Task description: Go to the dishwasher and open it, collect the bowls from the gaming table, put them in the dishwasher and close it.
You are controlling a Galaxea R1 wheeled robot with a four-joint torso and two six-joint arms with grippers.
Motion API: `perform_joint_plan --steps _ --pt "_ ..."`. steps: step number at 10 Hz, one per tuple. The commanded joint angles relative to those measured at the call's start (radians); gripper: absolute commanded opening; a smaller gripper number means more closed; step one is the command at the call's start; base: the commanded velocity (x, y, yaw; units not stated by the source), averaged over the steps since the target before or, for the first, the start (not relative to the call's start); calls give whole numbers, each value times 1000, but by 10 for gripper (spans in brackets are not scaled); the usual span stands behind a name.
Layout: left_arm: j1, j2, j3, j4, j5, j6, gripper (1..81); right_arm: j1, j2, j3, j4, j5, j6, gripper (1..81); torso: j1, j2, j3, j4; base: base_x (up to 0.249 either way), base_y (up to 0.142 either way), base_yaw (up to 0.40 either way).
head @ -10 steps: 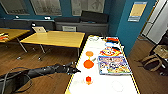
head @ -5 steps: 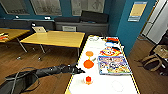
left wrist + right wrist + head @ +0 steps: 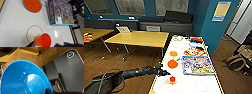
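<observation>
Left arm reaches in over the left edge of the gaming tabletop point(image 3: 189, 85). Left end effector point(image 3: 164, 73) sits just beside a small orange cup point(image 3: 43, 40) standing on the white surface; cannot tell whether its fingers are apart or together. Two orange bowls point(image 3: 172, 64) lie farther along the tabletop, the nearer one just beside a colourful game box point(image 3: 197, 65). In the right wrist view a blue bowl point(image 3: 23, 80) shows large above wooden floor point(image 3: 48, 55); right end effector state cannot be told.
</observation>
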Motion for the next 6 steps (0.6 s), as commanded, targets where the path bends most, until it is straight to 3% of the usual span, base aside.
perform_joint_plan --steps 1,6 --pt "-159 -6 17 4 19 2 811 33 -26 13 -27 -35 -3 10 0 0 0 0 0 0 0" --pt "-159 2 6 4 17 4 811 33 -21 13 -28 -35 -4 10 -1 0 0 0 44 0 0"
